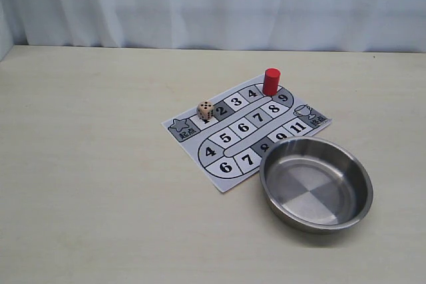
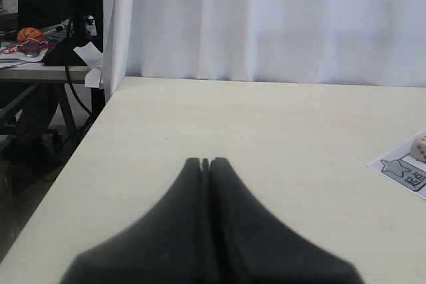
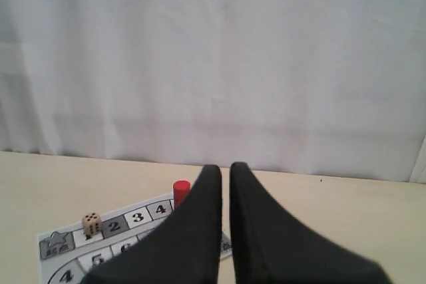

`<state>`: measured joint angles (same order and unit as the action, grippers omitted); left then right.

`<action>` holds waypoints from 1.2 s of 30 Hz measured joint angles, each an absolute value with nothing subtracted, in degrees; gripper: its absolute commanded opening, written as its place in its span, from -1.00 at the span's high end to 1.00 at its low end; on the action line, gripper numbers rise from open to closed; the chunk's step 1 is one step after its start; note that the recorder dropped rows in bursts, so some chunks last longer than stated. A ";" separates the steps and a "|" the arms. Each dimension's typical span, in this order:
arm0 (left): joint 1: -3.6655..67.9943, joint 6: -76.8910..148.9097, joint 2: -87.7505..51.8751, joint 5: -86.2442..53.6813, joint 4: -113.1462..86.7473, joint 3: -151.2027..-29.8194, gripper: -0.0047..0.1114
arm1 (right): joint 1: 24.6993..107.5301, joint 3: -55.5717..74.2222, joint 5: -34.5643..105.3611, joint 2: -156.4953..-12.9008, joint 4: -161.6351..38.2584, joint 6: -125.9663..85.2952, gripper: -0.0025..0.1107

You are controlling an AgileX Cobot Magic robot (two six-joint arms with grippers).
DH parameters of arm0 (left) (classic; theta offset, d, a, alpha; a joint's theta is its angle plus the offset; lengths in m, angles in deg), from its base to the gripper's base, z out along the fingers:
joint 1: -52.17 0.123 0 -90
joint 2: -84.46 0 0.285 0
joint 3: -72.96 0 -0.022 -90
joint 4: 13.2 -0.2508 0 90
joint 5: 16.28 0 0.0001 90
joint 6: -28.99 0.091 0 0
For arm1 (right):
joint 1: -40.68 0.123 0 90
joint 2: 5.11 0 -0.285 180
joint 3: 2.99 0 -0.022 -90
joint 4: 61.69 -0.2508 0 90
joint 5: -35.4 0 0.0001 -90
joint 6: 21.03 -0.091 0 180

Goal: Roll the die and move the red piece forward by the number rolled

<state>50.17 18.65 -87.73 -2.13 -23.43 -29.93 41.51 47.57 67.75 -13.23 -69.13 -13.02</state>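
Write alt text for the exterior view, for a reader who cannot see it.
A paper game board with numbered squares lies on a pale table, with a red piece upright at its far end and a tan die near the star corner. An empty steel bowl overlaps the board's near edge; no grippers appear.

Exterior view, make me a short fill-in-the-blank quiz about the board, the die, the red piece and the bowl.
1. The die sits on the board beside the square numbered ____.
2. The red piece stands ____ at the board's far end.
3. The steel bowl holds ____.
4. Each wrist view shows its end effector ____.

Missing words: 2; upright; nothing; shut
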 measured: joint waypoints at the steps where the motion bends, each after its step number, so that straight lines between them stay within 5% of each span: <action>1: 50.17 18.65 -87.73 -2.13 -23.43 -29.93 0.92 | 41.51 50.24 63.24 -13.23 -69.41 -13.02 0.88; 12: 50.17 18.65 -87.73 -2.13 -23.43 -29.93 0.92 | 41.51 73.14 29.95 -13.13 -70.12 -12.48 0.88; 36: 50.17 18.65 -87.73 -2.13 -23.43 -29.93 0.92 | 41.51 74.12 44.17 -13.13 -70.01 -7.16 0.88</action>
<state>50.17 18.65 -87.73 -2.13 -23.43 -29.93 41.51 74.12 44.17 -13.13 -70.01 -7.16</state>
